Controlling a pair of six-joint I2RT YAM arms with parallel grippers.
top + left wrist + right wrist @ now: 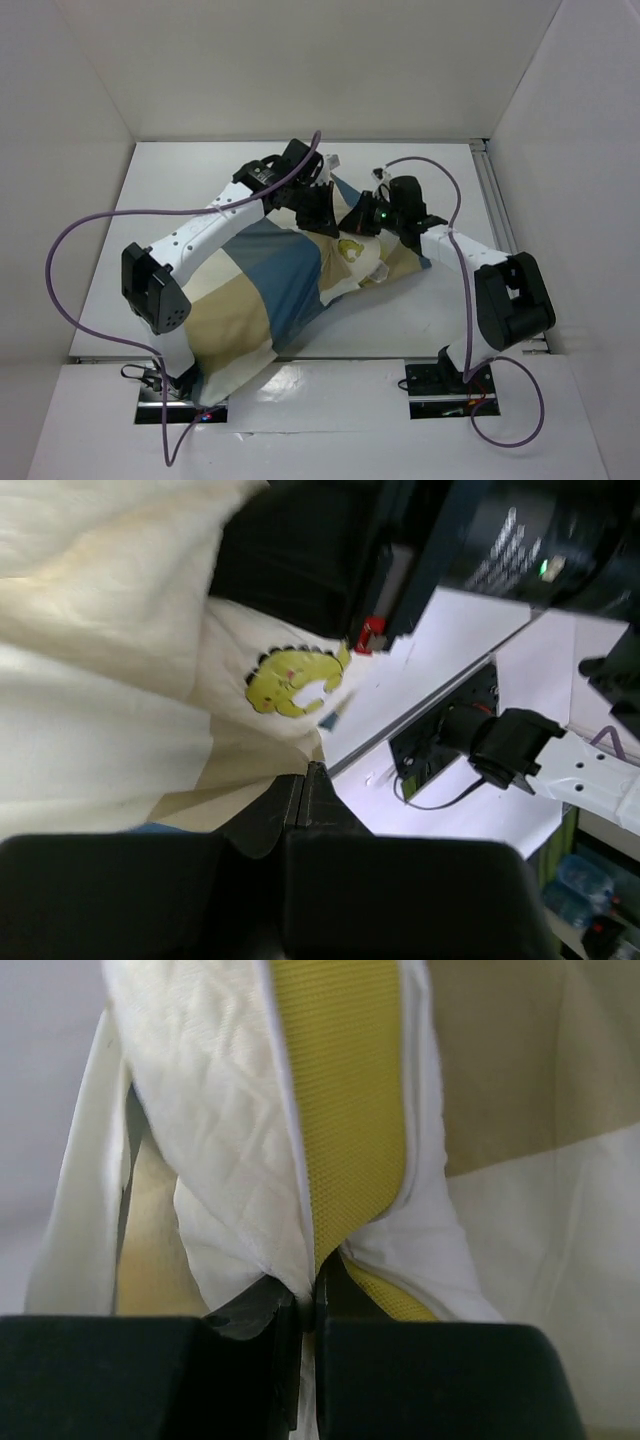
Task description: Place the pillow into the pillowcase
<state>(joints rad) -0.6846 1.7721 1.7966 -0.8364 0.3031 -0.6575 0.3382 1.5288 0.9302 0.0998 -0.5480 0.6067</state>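
Observation:
The checked blue, tan and cream pillowcase [260, 290] lies slantwise from the near left to the table's middle. A cream-white corner of the pillow [362, 255], with its yellow logo [349, 247] and white tag [380, 272], sticks out at the right end. My left gripper [322, 208] is at the pillowcase's far edge. In the left wrist view it [306, 778] is shut, with the tan pillowcase hem [230, 780] at its tips, next to the pillow [100, 680]. My right gripper [362, 220] [308, 1305] is shut on the pillow's edge [220, 1130] at the yellow band [340, 1090].
White walls enclose the table on three sides. A metal rail [495, 200] runs along the right edge. Purple cables [60, 260] loop over both arms. The right arm's body [510, 745] is close beside my left gripper. Both grippers work close together.

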